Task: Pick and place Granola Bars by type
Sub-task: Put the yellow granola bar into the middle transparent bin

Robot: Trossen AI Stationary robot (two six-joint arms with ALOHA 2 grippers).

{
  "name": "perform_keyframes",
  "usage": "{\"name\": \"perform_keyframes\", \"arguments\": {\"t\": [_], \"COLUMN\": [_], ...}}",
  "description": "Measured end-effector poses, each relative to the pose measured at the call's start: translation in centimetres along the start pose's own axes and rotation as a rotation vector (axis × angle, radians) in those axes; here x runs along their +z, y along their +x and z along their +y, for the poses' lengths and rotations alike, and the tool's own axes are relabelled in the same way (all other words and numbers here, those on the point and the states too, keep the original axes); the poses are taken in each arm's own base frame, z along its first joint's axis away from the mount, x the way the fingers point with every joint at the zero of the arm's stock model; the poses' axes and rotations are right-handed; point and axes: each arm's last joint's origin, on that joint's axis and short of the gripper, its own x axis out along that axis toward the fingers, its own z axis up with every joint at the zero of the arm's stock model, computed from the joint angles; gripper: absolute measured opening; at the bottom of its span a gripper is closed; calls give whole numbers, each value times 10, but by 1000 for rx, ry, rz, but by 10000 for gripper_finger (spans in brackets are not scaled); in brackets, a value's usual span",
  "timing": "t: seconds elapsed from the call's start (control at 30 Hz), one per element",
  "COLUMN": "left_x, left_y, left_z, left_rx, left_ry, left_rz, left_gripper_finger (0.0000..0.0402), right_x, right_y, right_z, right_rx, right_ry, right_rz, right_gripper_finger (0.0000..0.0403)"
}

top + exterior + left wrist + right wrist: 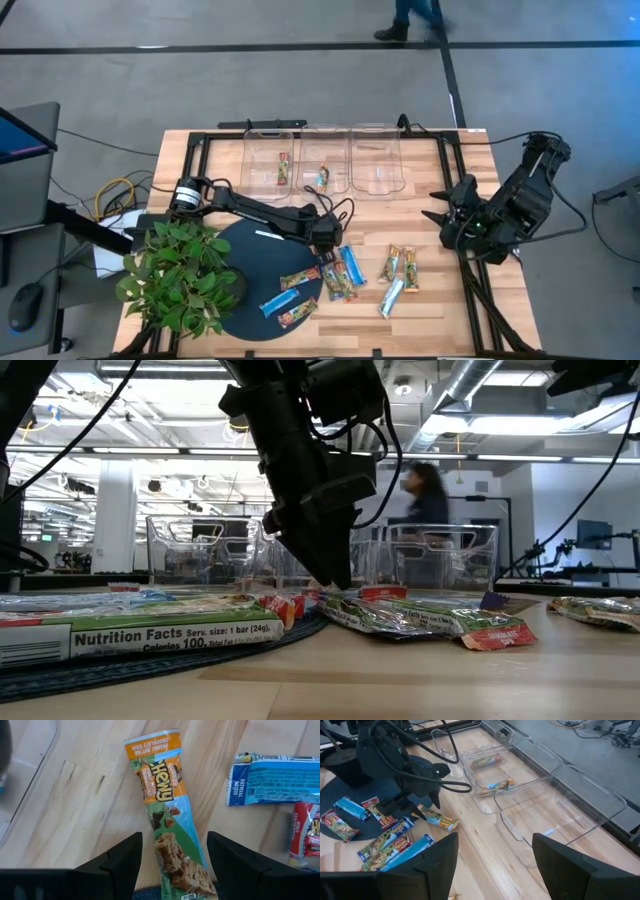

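Granola bars, loose lot: most lie scattered on the worktop and over the edge of a dark round mat, awaiting sorting. Two sit already in separate clear bins, presumably one type each. Left gripper: jaws released, straddling an orange-and-green bar, apparently lined up for pickup. Right gripper: jaws released, empty, parked near the bins.
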Motion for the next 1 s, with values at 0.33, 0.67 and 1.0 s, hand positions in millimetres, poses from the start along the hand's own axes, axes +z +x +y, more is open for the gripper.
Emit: {"name": "perform_keyframes", "arguments": {"t": [0.33, 0.67, 1.0], "left_x": [0, -3, -3], "left_y": [2, 22, 23], "left_z": [0, -5, -5], "left_rx": [10, -23, 0], "left_ry": [13, 10, 107], "left_rz": [-17, -10, -20], "left_gripper_finger": [220, 220, 207], "right_x": [0, 0, 0], "right_y": [0, 0, 0], "right_z": [0, 0, -1], "right_rx": [0, 0, -6], "right_ry": [0, 0, -10], "right_rz": [0, 0, 3], "right_gripper_finger": [249, 249, 249]}}
